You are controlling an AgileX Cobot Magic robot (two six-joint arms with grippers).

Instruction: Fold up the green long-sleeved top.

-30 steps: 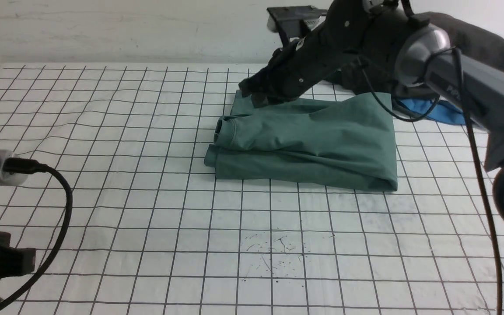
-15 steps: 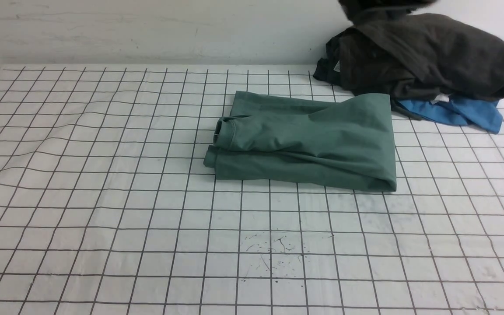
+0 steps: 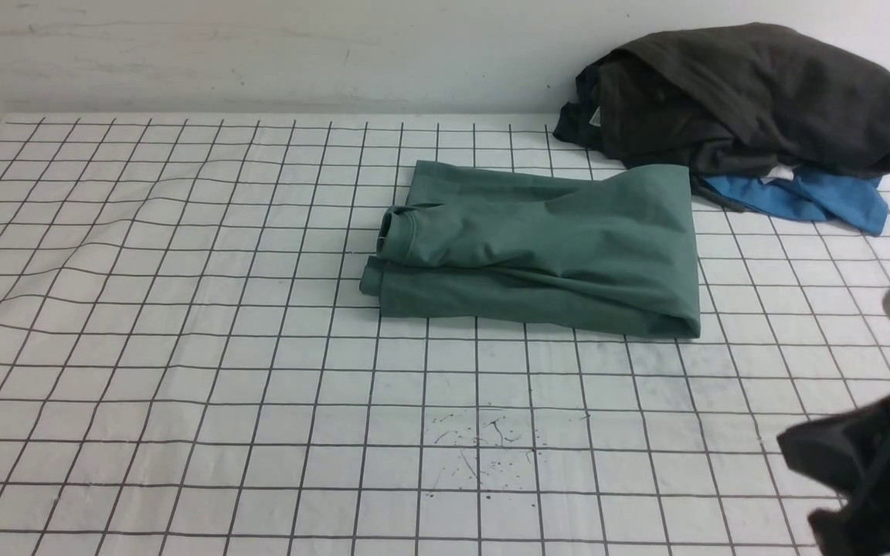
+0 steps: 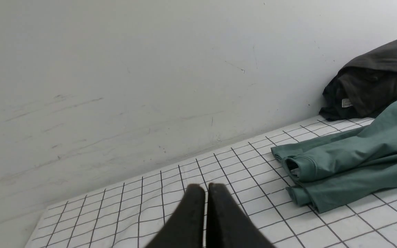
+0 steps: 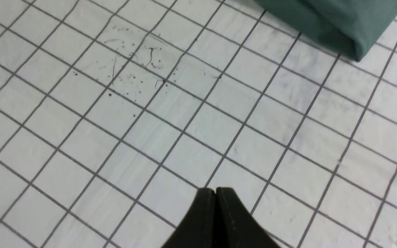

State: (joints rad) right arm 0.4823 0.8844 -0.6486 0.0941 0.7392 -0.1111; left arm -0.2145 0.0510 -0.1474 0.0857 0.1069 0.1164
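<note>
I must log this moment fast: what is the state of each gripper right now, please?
Left gripper: closed, holding nothing, above the grid cloth.
Right gripper: closed, holding nothing, apart from the green long-sleeved top.

One green top (image 3: 545,247), perhaps two other garments (image 3: 738,93)

The desk (image 3: 182,347) is bare on the left and along the near side. The green top (image 3: 545,251) lies in the middle. Behind it, on the right by the wall, a dark garment (image 3: 746,96) and a blue garment (image 3: 808,197) block the corner.
</note>
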